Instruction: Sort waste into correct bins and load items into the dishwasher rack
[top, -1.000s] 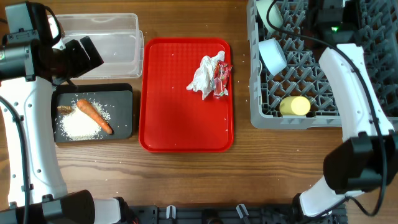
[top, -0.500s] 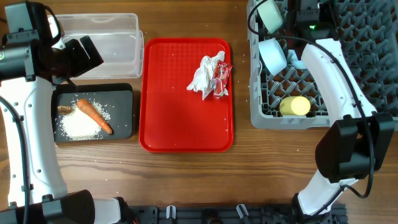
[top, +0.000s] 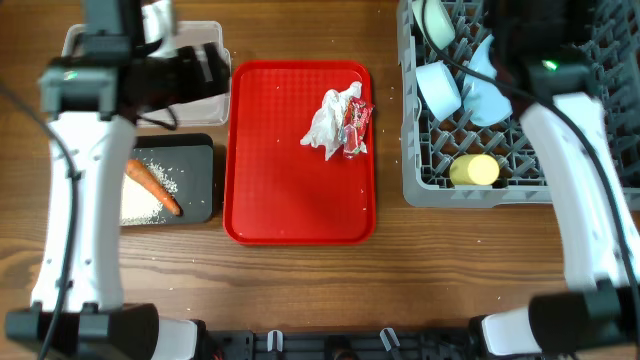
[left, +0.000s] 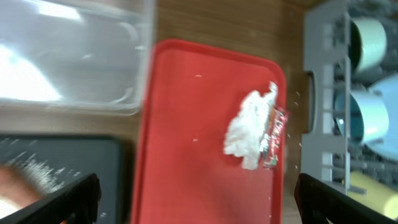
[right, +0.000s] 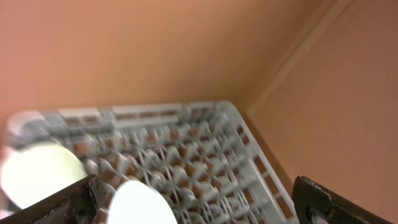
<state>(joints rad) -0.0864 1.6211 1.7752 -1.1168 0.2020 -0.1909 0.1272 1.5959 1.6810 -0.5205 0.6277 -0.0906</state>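
Crumpled white and red-printed wrappers (top: 338, 122) (left: 252, 127) lie on the flat red tray (top: 290, 200). An orange carrot (top: 152, 187) and white rice (top: 135, 205) rest in the black tray (top: 195, 170). My left gripper (top: 205, 70) (left: 199, 205) hangs open and empty over the clear box (top: 215, 40) (left: 74, 56). In the grey rack (top: 420, 190) (right: 205, 143) stand a pale blue plate (top: 490, 85), a white-blue bowl (top: 437, 88), a green bowl (top: 432, 18) and a yellow cup (top: 473, 170). Above the rack my right gripper (right: 199, 205) is open, holding nothing.
Bare wooden table (top: 300, 290) runs along the front edge. The rack's wall (left: 323, 112) stands just right of the red tray. My left arm (top: 85, 200) covers the black tray's left end. A brown wall (right: 155, 43) rises behind the rack.
My right gripper has opened and drawn back, and the pale blue plate now stands in the rack. My left arm has swung right, over the clear box.
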